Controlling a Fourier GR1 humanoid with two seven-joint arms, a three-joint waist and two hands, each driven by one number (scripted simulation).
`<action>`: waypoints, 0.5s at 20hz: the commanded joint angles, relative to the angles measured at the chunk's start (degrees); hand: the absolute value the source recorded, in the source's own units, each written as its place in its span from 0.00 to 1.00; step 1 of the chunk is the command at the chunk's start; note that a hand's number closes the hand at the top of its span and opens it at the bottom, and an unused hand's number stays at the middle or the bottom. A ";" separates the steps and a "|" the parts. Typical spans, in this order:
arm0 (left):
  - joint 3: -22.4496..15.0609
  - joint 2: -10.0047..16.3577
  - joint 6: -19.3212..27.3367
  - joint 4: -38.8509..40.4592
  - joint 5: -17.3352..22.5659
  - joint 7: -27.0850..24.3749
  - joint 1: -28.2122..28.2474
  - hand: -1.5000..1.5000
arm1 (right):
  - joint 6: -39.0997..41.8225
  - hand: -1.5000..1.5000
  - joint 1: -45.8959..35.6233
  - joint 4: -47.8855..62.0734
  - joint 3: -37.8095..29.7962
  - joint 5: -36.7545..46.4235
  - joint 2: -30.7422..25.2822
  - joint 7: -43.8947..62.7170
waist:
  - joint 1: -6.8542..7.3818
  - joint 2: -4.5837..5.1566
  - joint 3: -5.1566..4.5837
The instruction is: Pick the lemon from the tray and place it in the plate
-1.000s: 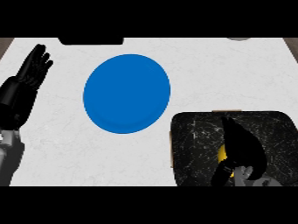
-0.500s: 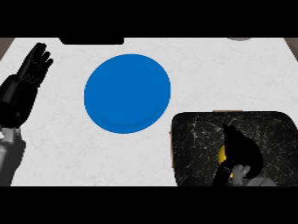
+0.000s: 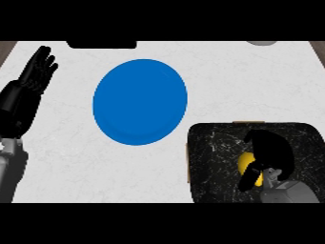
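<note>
At nine o'clock the left hand (image 3: 24, 93) rests open, fingers up; the blue plate (image 3: 140, 101) at centre holds nothing. At five o'clock the right hand (image 3: 270, 147) curls round the lemon (image 3: 247, 161) inside the tray (image 3: 207, 143). The grasp looks made, with lift and carry to the plate left.

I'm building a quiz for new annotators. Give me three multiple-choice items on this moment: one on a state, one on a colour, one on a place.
1. The left hand is: A open; B shut, holding nothing; C out of view.
2. The plate is: A red; B blue; C white.
3. The lemon is: A on the plate; B in the tray; C in the left hand.

Key: A, its fingers are straight, by the view's left edge; B, the whole disc is blue; B, yellow shows under the curled right hand, inside the black tray.
</note>
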 commanded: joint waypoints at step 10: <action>-3.43 -2.30 -1.17 -0.68 -0.27 -0.27 -2.06 0.50 | -6.82 1.00 -21.94 18.94 -8.22 -6.96 -22.45 -46.35 | 5.26 2.60 0.81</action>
